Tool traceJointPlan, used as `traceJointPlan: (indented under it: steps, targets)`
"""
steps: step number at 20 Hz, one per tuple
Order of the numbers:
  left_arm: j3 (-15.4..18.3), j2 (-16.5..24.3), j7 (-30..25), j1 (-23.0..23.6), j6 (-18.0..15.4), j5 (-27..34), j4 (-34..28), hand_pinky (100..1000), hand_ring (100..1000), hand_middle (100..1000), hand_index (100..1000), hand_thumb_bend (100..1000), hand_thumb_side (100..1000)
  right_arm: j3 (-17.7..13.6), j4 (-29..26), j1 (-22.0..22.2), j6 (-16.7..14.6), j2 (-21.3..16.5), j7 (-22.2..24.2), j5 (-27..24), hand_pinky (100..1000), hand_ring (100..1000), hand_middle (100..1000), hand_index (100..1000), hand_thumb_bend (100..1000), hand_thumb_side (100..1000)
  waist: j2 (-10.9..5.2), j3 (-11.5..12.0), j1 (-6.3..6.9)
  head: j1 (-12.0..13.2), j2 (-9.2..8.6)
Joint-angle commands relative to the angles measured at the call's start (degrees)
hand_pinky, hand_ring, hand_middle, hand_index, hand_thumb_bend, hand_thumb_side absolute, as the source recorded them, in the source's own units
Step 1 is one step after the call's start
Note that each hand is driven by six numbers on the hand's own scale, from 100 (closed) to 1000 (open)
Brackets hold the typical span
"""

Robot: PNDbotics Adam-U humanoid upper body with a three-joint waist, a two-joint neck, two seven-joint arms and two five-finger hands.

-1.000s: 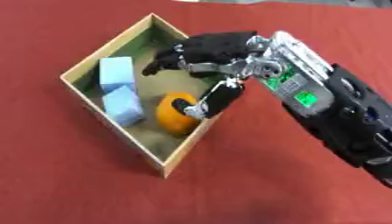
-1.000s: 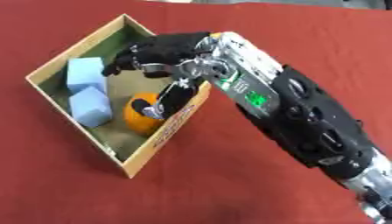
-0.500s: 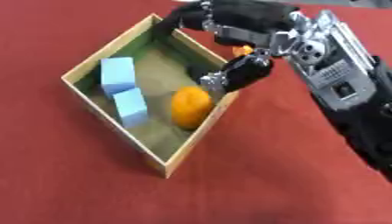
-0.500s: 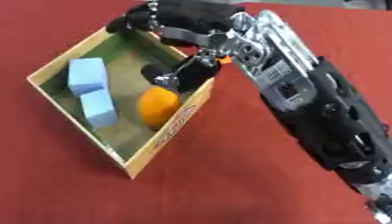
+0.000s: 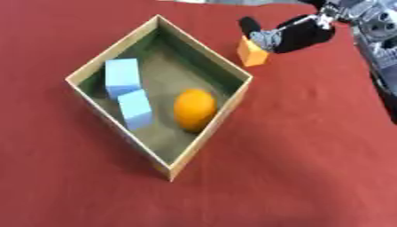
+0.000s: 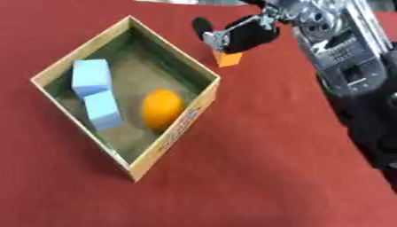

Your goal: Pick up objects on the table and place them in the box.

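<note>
A cardboard box (image 5: 203,48) stands askew on the red cloth. Inside it lie an orange (image 5: 194,109) and two light blue blocks, one (image 5: 122,76) behind the other (image 5: 136,108). A small orange cube (image 5: 252,52) rests on the cloth just outside the box's far right wall. My right hand (image 5: 298,35) hovers at the top right, right behind and above that cube, open, with its black fingers stretched toward the cube and holding nothing. My left hand is out of sight.
The red tablecloth (image 5: 310,155) spreads to the right and in front of the box. My right forearm (image 6: 349,75) fills the right edge of the right eye view.
My right hand let go of the orange inside the box, rose out and pulled back to the upper right, over the orange cube. The orange now lies free in the box.
</note>
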Motion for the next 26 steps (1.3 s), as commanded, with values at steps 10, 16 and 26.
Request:
traceJointPlan:
  steps: [10,16,26]
  targets:
    - [0.3,1.7,0.2,-0.1,-0.4,-0.7,-0.9,921,790,710,850,160,784,0.8,17.4,-5.1,-10.2,-8.1,1.8,3.7,928,989,893,987,334,100,-0.62,-0.1,0.96,0.2,-1.26]
    - [0.1,1.8,-0.1,-0.4,-0.5,-0.9,-0.9,922,791,711,850,157,786,1.4,23.2,-8.0,-12.8,-7.6,3.0,4.4,931,990,886,988,350,100,0.29,0.2,1.10,0.5,-2.23]
    - [-0.1,1.7,-0.5,-0.8,-0.5,-0.9,-0.9,924,792,711,850,156,787,2.0,29.2,-11.1,-14.2,-4.9,4.0,5.2,932,990,885,984,293,100,1.38,0.7,0.97,0.0,-4.06]
